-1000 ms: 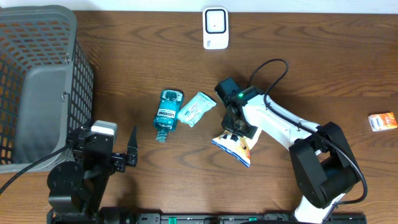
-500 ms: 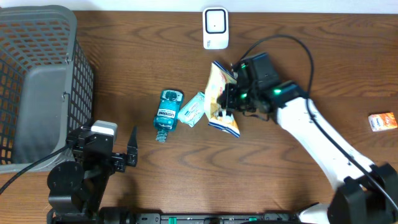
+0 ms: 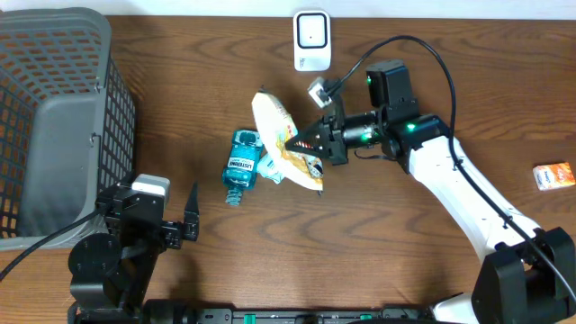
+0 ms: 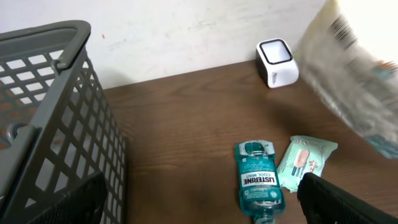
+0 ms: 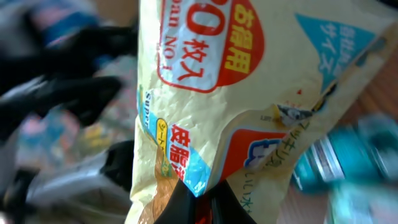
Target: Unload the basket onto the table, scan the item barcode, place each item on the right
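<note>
Crinkly yellow-and-white bag of skin-care sheets was up off the brown wooden desk (image 3: 180, 90), right claw (image 3: 304, 144) clamped on its edge. Bag hung above the teal mouthwash bottle (image 3: 242, 166) and pale green wipes pack (image 4: 306, 162), short of the white box scanner (image 3: 312, 40). Left claw (image 3: 189, 216) gaped wide, holding nothing, by the grey mesh basket (image 3: 54, 117).

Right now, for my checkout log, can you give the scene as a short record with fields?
Held item: yellow printed bag, held off the table
Right gripper: shut on the bag's edge
Left gripper: open, empty
Scanner: white barcode scanner, far table edge
On table: Listerine bottle, wipes pack, orange box
Basket: grey basket, far left
</note>
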{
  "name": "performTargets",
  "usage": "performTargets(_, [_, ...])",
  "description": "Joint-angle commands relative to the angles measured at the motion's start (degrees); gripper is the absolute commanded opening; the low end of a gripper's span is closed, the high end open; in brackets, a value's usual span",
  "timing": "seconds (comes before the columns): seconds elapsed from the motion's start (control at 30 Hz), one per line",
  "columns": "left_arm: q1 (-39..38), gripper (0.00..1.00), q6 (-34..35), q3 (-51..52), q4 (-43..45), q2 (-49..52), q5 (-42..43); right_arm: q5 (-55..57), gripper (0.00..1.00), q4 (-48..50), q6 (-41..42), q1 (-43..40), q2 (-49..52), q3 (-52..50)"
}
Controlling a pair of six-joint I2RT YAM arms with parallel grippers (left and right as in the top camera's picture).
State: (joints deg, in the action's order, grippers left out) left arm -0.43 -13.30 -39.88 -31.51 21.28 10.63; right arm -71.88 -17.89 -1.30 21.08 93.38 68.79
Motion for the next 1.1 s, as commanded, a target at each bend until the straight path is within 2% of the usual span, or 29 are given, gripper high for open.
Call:
performTargets(0.0, [-0.02,0.98,0.55,-0.31,0.22,-0.04,0.74,-17.57,0.01,4.96,-14.19,0.0,0.02,0.28])
performTargets(0.17, [-0.02,0.98,0.55,-0.31,0.22,-0.04,0.74,-17.57,0.01,13.55,-16.74,0.02,0.02,0.28])
performTargets(0.63, [-0.02,0.98,0.55,-0.31,0.22,-0.04,0.74,-17.62,0.01,28.59,-11.06,-0.44,-0.07,0.28])
performTargets(1.07, [-0.02,0.98,0.55,-0.31,0.22,-0.04,0.74,-17.62,0.01,30.73,1.66,-7.3,-0.07,0.28])
